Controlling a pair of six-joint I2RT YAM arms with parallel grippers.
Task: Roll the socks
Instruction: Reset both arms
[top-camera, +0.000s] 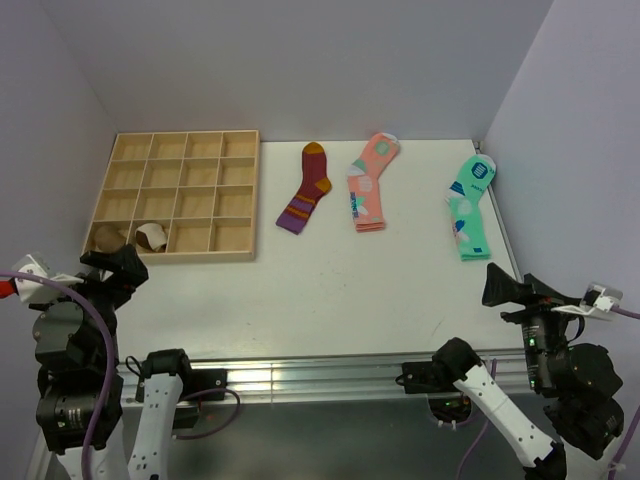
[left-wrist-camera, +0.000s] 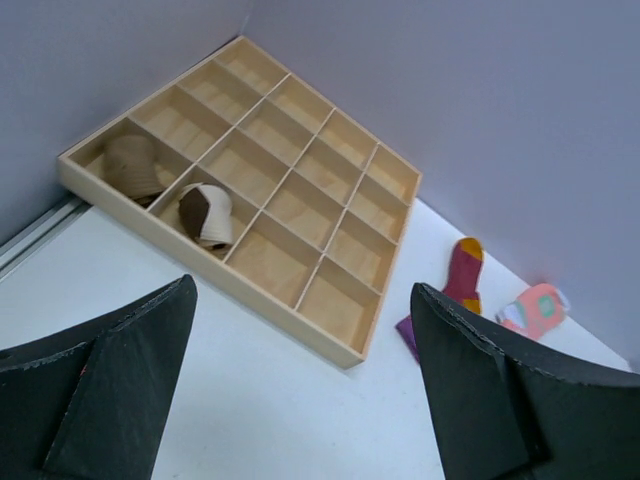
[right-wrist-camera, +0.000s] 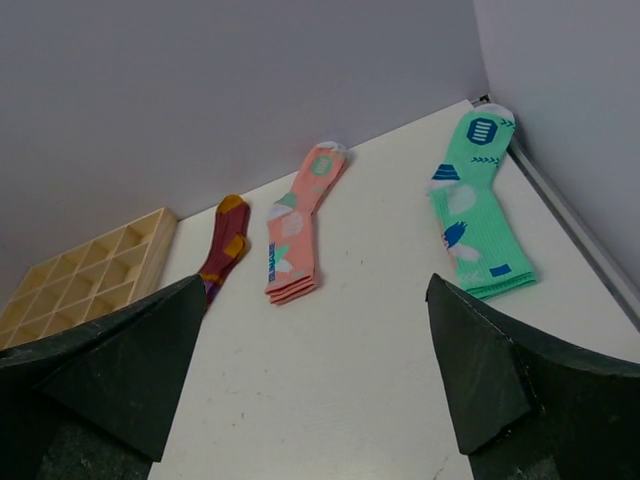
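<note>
Two earth-toned socks sit rolled in the wooden tray's front row. The plain brown roll (top-camera: 106, 237) (left-wrist-camera: 134, 165) is in the front-left corner compartment. The beige roll with a dark brown band (top-camera: 152, 237) (left-wrist-camera: 206, 213) is in the compartment to its right. My left gripper (top-camera: 128, 263) (left-wrist-camera: 300, 330) is open and empty, raised near the table's front-left corner, a little in front of the tray. My right gripper (top-camera: 497, 284) (right-wrist-camera: 320, 330) is open and empty, raised over the front-right of the table.
The wooden tray (top-camera: 238, 255) (left-wrist-camera: 345, 350) (right-wrist-camera: 160, 225) has several compartments and stands at the back left. A maroon striped sock (top-camera: 306, 188) (left-wrist-camera: 462, 272) (right-wrist-camera: 226, 245), a pink patterned sock (top-camera: 370, 182) (left-wrist-camera: 534, 308) (right-wrist-camera: 296, 225) and a mint-green patterned sock (top-camera: 470, 205) (right-wrist-camera: 472, 205) lie flat along the back. Walls close in on three sides.
</note>
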